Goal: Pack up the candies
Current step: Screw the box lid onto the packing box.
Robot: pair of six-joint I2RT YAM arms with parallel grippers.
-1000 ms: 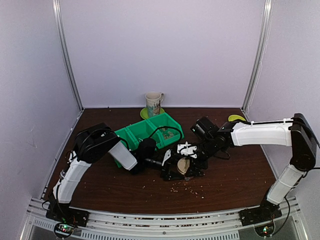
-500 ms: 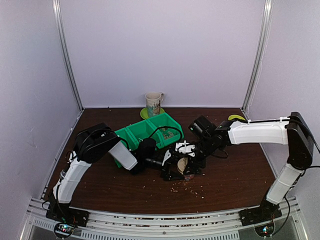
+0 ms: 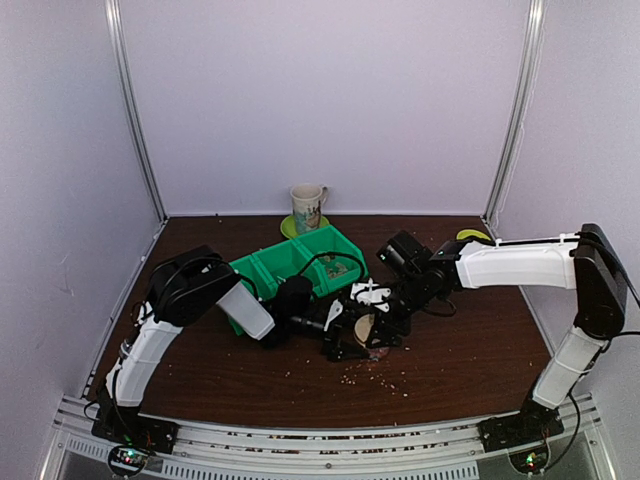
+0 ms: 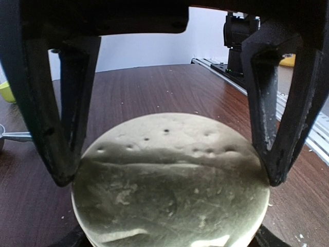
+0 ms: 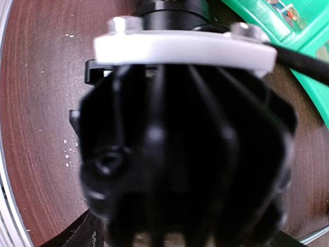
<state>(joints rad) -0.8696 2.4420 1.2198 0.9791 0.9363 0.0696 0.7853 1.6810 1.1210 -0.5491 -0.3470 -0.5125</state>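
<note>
left gripper [image 4: 170, 177]: spread wide, both fingers pressed on the rim of the round tan lid [image 4: 169, 206] | right gripper [image 3: 374, 322]: close over that lid, jaw state cannot be told, its wrist view filled by blurred black housing [image 5: 180, 154] | crumbs [image 3: 378, 379]: loose on table [image 3: 470, 350] just in front, plain only from above | mug [image 3: 307, 205]: print unreadable

The tabletop [image 3: 470, 350] is dark reddish-brown woodgrain and the bins [image 3: 290, 262] are bright green. By the far edge, the mug [image 3: 307, 207] is cream with a greenish print and its saucer [image 3: 288, 229] is lime. The jar lid [image 4: 169, 180] is pale tan with a few dark dots. The left arm [image 3: 140, 360] and right arm [image 3: 515, 265] are white-and-black. The crumbs [image 3: 375, 378] by the near edge just read as pale specks.
</note>
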